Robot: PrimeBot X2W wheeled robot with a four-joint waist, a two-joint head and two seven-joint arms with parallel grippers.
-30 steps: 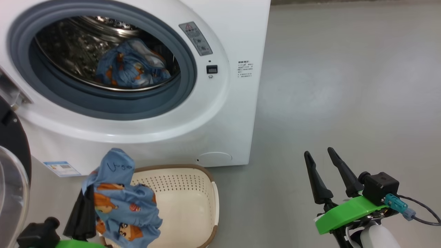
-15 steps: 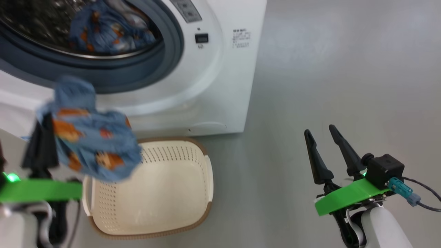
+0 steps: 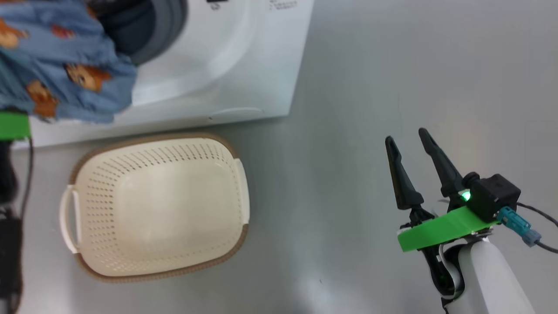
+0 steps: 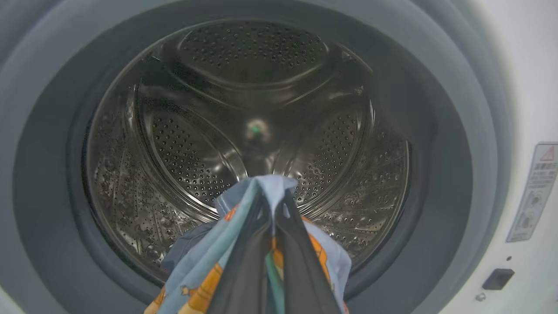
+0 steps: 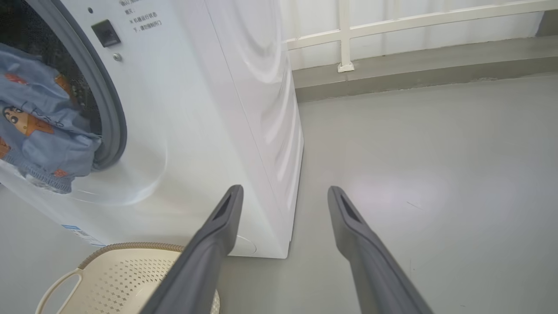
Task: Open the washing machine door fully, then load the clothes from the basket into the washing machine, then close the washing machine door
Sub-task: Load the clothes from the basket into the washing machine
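clothes (image 4: 192, 274) in left claw (image 4: 273, 203) before open drum (image 4: 196, 144), grey ring (image 4: 453, 144) well apart

Warning sticker (image 4: 534, 192): you can make out a red triangle sign on the washing machine (image 4: 523, 65) front; its print is too small to read.
Printed lines (image 5: 140, 18): Chinese characters, too small for you to read.
Blue sticker (image 5: 83, 233): unreadable.

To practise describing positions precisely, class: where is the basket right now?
In the head view the basket sits on the floor at lower left, just in front of the washing machine and well left of the right gripper.
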